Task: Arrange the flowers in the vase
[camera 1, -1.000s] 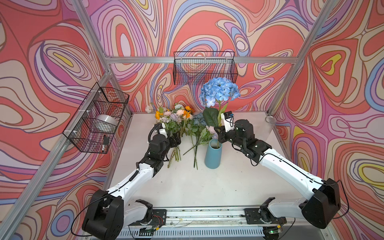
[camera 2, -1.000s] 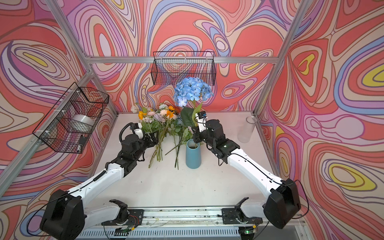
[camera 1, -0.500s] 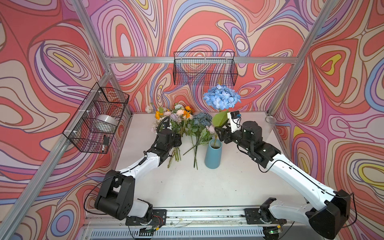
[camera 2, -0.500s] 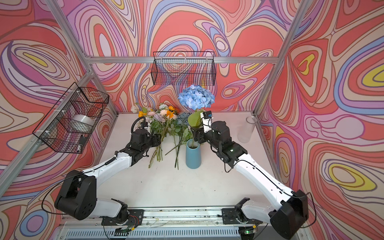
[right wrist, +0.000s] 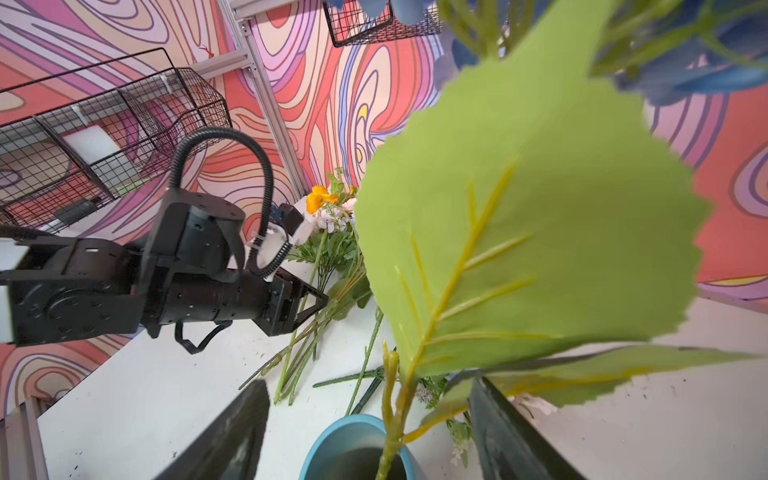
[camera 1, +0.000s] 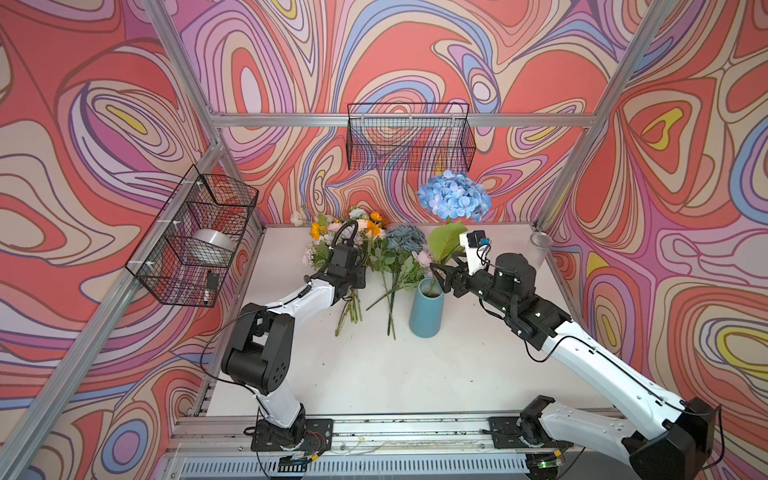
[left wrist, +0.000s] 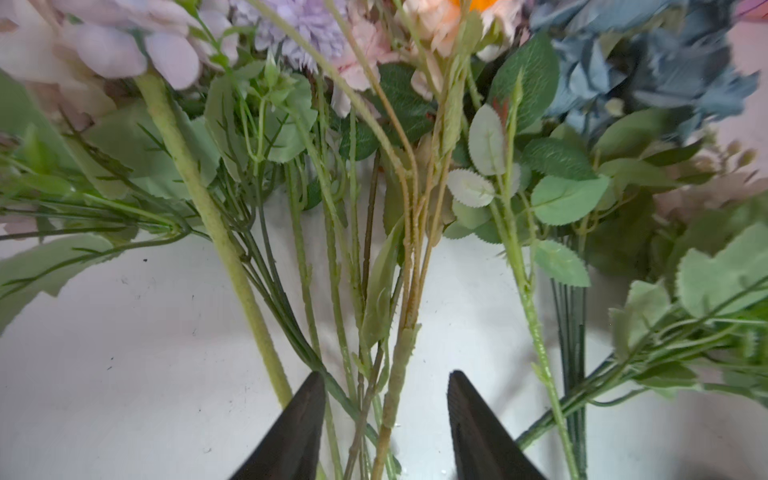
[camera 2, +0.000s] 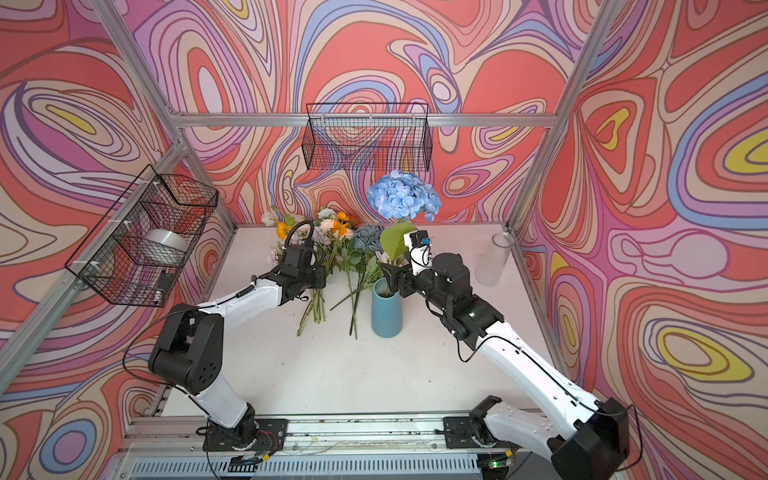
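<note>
Left wire basket (camera 1: 195, 249), hung on the side wall: we see a silver round object (camera 1: 214, 243) and a small black item (camera 1: 212, 281) inside, and can't tell what either is. Back wire basket (camera 1: 409, 139) hangs on the rear wall, above the flowers. Blue vase (camera 1: 426, 311) stands upright mid-scene on the white worktop (camera 1: 374, 374). It holds one flower, the blue hydrangea (camera 1: 454, 196), with the bloom high above the rim. Clear cylinder (camera 1: 540, 253) stands upright at the far right corner, well apart from the vase; we can't tell its contents.

Loose flowers (camera 1: 365, 249) lie flat on the worktop just left of the vase, blooms toward the rear wall, cut ends toward the front. We note orange blooms (camera 1: 316, 230), pale pink and lilac ones, and a dusty-blue bloom (camera 1: 405, 239) near the vase.

Left claw (left wrist: 384, 374): released, fingers apart, low over the worktop. It straddles several thin stems (left wrist: 399, 365) of the loose bunch. A gap shows between those stems and one finger, so nothing is pinched. A thicker pale stem (left wrist: 216, 232) runs just outside the other finger.

Right claw (right wrist: 370, 384): released, jaws wide, just right of the vase mouth. The hydrangea stem (right wrist: 390, 415) passes between the fingers down into the vase and touches neither. Its big green leaf (right wrist: 528, 232) fills most of the right wrist view.
</note>
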`<state>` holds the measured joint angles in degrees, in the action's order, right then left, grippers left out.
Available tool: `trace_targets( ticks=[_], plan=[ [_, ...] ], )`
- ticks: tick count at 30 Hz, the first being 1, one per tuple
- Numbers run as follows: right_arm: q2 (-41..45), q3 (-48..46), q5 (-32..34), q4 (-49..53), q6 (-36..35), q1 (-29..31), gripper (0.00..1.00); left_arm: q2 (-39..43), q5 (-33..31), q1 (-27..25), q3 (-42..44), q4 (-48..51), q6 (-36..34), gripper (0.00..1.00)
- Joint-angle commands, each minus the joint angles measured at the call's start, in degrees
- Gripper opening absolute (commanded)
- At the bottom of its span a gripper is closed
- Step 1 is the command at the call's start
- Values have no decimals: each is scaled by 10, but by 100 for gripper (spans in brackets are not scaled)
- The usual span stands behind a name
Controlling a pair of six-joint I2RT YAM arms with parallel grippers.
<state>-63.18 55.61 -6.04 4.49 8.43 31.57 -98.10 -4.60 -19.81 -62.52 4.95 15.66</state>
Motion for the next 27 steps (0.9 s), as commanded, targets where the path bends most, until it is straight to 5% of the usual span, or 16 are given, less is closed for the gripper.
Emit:
trace_targets(
  ticks=[1,9,13,20,25,27],
  plan=[
    [1,-2,-19,-25,9,-1,78,-23,-26,2,-22,61,-22,48],
    [-1,-2,-6,-32,5,-1,78,-43,-9,3,-16,66,-10,43],
    [-4,1,-6,-35,4,-1,78,-54,-4,3,-18,68,-13,30],
    [1,2,3,-34,0,-1,78,-73,1,3,-32,71,-17,24],
    [8,4,11,-31,-4,-1,78,-67,19,3,-35,74,-10,3],
    [11,5,16,-29,-6,-1,78,-51,28,3,-31,74,-4,2]
  ],
)
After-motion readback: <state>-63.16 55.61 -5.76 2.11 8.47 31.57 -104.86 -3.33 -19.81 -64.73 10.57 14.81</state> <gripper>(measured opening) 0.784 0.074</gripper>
